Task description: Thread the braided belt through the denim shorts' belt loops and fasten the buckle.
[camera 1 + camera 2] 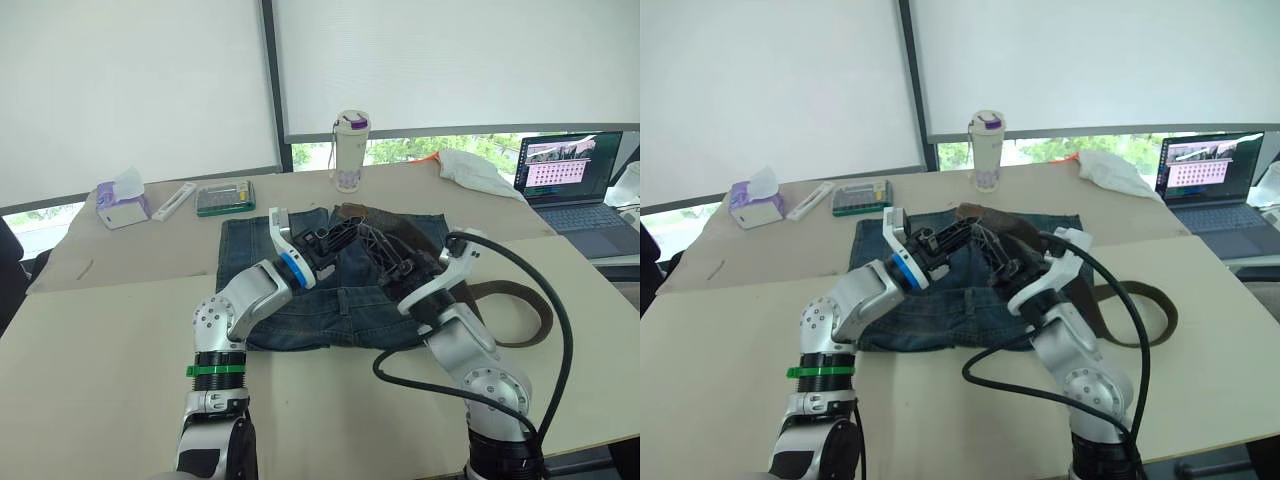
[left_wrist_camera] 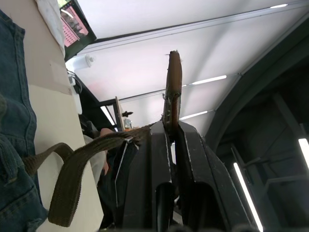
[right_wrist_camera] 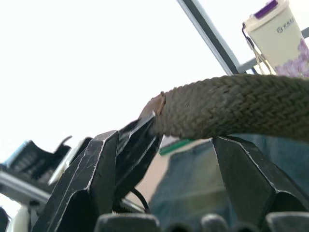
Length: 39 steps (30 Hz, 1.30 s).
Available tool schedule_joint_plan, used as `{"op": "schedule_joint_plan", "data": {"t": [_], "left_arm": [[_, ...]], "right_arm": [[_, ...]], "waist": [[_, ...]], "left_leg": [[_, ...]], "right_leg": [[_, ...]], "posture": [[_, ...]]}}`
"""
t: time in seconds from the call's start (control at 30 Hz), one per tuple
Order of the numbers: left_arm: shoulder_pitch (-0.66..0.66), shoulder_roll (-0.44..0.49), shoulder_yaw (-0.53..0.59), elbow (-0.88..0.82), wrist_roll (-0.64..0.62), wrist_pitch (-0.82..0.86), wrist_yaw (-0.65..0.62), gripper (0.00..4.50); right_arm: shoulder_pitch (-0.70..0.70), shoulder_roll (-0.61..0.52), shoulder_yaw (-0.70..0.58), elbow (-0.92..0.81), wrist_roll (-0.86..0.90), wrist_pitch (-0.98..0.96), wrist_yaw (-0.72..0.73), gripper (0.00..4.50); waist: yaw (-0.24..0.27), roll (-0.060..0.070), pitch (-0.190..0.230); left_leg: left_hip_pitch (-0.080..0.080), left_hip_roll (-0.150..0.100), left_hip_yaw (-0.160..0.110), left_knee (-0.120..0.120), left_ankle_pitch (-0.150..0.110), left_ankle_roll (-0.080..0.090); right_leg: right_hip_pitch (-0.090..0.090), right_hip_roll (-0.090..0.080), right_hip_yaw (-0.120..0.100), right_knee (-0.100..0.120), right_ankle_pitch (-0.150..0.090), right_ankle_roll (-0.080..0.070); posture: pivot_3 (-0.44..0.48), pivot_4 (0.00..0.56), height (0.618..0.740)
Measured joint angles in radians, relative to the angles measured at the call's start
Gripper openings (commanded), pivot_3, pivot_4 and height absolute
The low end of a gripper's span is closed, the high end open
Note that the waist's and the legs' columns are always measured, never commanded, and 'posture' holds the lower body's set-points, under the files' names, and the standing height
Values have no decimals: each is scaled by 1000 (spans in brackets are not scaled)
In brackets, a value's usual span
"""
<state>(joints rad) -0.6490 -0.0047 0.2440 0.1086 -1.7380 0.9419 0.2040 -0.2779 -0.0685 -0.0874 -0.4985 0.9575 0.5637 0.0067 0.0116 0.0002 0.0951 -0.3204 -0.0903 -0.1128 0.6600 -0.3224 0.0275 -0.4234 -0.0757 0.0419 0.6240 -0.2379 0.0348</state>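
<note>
left gripper (image 2: 171,133) clamped on braided belt (image 2: 72,164) at its leather tip | right gripper (image 3: 186,140) spread, fingers either side of the belt | denim shorts (image 1: 300,310) flat mid-table, belt trailing right | risk: tip slips out during handover; trailing loop may snag at table edge

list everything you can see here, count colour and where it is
denim shorts: one, faded blue, flat mid-table
braided belt: one, olive-brown, looping off the shorts' right side, leather tip raised
tumbler: one, white with purple lid, far edge by the window
tissue box: one, purple, far left
flat case: one, green, beside a white strip
white cloth: one, far right
laptop: one, open, right side table
left claw: black, shut on the belt's leather tip
right claw: black, open around the braided strap
</note>
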Motion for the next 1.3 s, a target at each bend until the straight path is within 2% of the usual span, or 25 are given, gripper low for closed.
{"op": "schedule_joint_plan", "data": {"t": [0.37, 0.47, 0.7, 0.73, 0.93, 1.0, 1.1, 1.13, 1.2, 1.23, 1.3], "left_arm": [[9, 6, -19, -22, -60, -14, 20, 0], [17, 6, -26, -31, -68, -22, 21, 0], [22, 10, -34, -34, -70, -33, 23, 0], [22, 10, -35, -34, -70, -38, 23, 0], [28, 37, -64, -44, -19, -44, -20, 0], [30, 96, -105, -83, 85, -39, -105, 776], [41, 228, -212, -190, 258, 2, -308, 1742], [42, 280, -258, -230, 343, -13, -396, 2074], [53, 440, -425, -328, 607, -127, -624, 2765], [69, 489, -488, -351, 721, -195, -717, 3045], [109, 530, -563, -355, 875, -294, -860, 3045]], "right_arm": [[-41, 43, -39, 17, 70, -5, -10, 3396], [-57, 46, -41, 21, 69, -5, -26, 2556], [-97, 40, -42, 47, 65, -2, -79, 149], [-102, 36, -40, 47, 64, 1, -85, 20], [-108, -13, -36, 33, 64, 41, -131, 20], [-108, -65, -36, 8, 67, 85, -157, 0], [-105, -179, -84, -14, 64, 132, -202, 0], [-100, -216, -104, -16, 65, 154, -214, 0], [-82, -351, -124, -32, 66, 242, -227, 0], [-72, -409, -135, -33, 67, 285, -231, 0], [-53, -485, -163, -21, 71, 371, -250, 0]], "waist": [[-1, 0, 0], [-2, 0, 0], [-2, 1, 0], [-2, 1, 0], [-2, 1, 0], [-2, 1, 0], [0, 1, 0], [0, 2, 1], [-2, 5, 1], [-2, 8, 1], [0, 8, 1]], "left_leg": [[0, 0, 0, 0, 0, 0], [0, 0, 0, 0, 0, 0], [0, 0, 0, -1, 0, 0], [0, 0, 0, -1, 0, 0], [0, 0, 0, -1, 0, 0], [0, 0, 0, -1, 0, 0], [0, -2, 0, -1, 0, 0], [0, -2, 0, -2, 0, 0], [0, -1, 2, -4, 0, 0], [1, -1, 3, -6, 0, 0], [-1, 1, 4, -13, 3, 1]], "right_leg": [[0, 0, 0, 0, 0, 0], [0, 0, 0, 0, 0, 0], [-1, 0, 0, 0, 0, 0], [-1, 0, 0, 0, 0, 0], [-1, 0, 0, 0, 0, 0], [-1, 0, 0, 0, 0, 0], [0, 2, -1, -1, 0, 0], [0, 2, -1, -1, 0, 0], [1, 1, 0, -4, 0, -2], [2, 0, 1, -7, 0, -3], [1, -1, 1, -13, 2, -7]], "posture": [[0, 150, 740], [0, 150, 740], [0, 150, 740], [0, 150, 740], [0, 150, 740], [0, 150, 740], [0, 150, 740], [0, 150, 740], [0, 150, 740], [0, 150, 740], [0, 150, 740]]}}
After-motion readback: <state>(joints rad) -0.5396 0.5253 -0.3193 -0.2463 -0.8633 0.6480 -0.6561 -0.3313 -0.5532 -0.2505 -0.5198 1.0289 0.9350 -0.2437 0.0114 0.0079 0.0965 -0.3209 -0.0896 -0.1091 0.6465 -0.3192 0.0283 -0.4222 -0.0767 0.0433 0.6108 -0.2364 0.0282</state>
